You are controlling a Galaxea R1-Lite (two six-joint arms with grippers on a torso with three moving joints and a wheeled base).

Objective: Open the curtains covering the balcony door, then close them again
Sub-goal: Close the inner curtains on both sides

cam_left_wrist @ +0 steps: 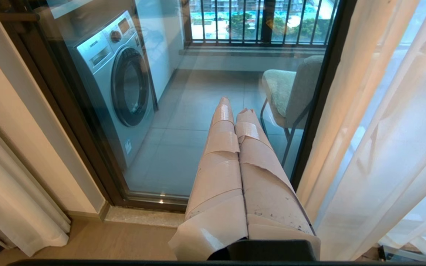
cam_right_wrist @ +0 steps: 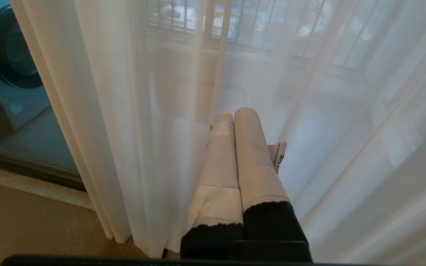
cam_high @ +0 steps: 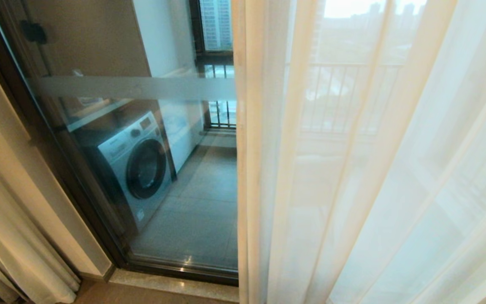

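A thin white see-through curtain (cam_high: 373, 169) hangs over the right half of the balcony door (cam_high: 150, 139), whose left glass panel with a frosted band stands bare. Heavier cream curtain folds (cam_high: 11, 236) hang bunched at the far left. Neither arm shows in the head view. In the left wrist view my left gripper (cam_left_wrist: 236, 108), wrapped in tan tape, is shut and empty, pointing at the bare glass beside the sheer curtain (cam_left_wrist: 383, 140). In the right wrist view my right gripper (cam_right_wrist: 235, 112) is shut and empty, close in front of the sheer curtain (cam_right_wrist: 142, 129).
Behind the glass stand a silver washing machine (cam_high: 135, 164) and a chair (cam_left_wrist: 290, 92) on grey tiles. A railing with vertical bars (cam_high: 222, 112) closes the balcony. A stone sill (cam_high: 171, 285) and dark door frame (cam_high: 57, 147) run along the wooden floor.
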